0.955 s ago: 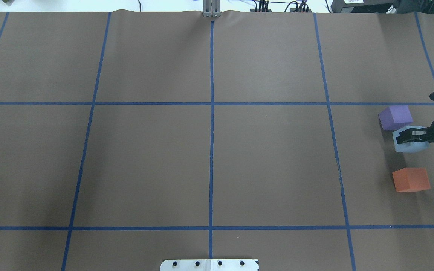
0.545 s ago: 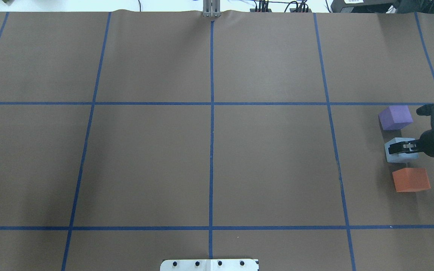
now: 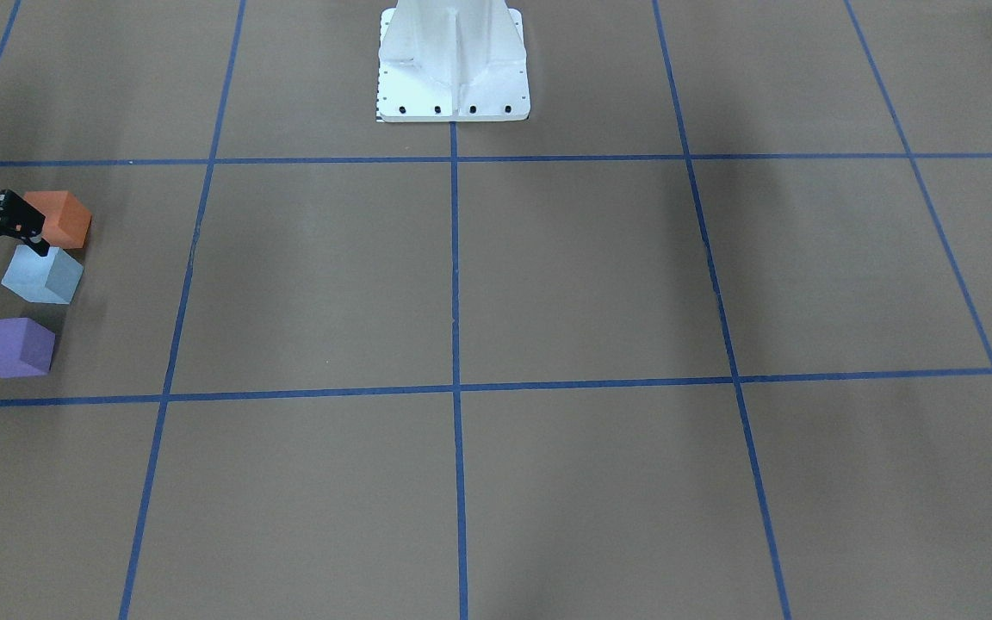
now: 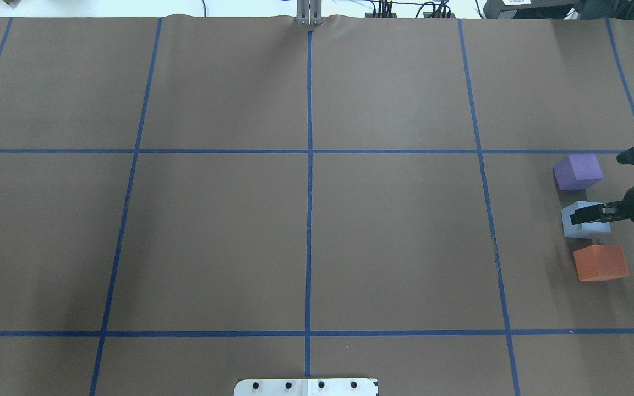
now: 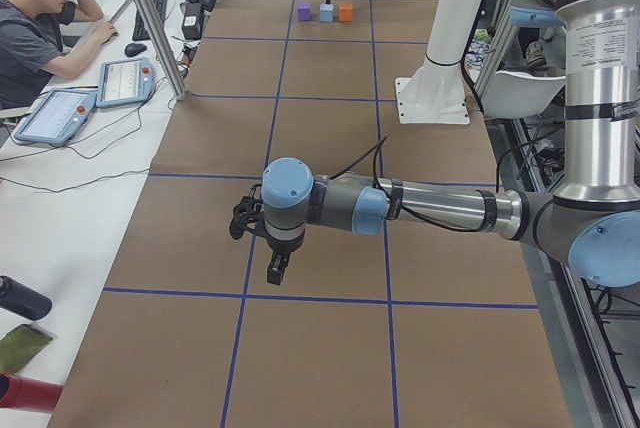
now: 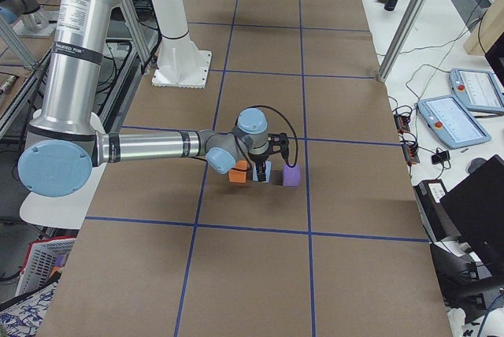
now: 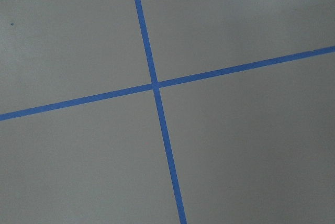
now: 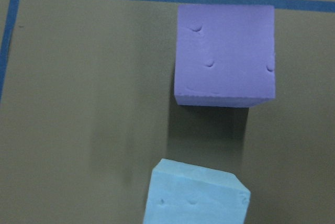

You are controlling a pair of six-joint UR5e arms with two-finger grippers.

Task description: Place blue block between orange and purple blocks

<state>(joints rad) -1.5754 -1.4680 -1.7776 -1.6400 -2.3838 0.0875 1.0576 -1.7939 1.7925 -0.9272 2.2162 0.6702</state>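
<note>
On the brown paper-covered surface [image 4: 394, 236], close to its right edge, the light-blue foam cube [image 4: 584, 230] sits btwn the purple foam cube [image 4: 577, 171] (toward the far edge) and the orange foam cube [image 4: 600, 263] (toward the near edge). There are small gaps both ways, no contact. It's turned a bit vs. the other two. The R tool [image 4: 577, 216] hangs over its top. Can't tell if it's spread or pressed together, nor if it touches. The L tool [image 5: 273, 268] points down over the blue tape lines [image 7: 155, 85] nr the surface's left edge, well apart from the cubes. Its state can't be told either.
</note>
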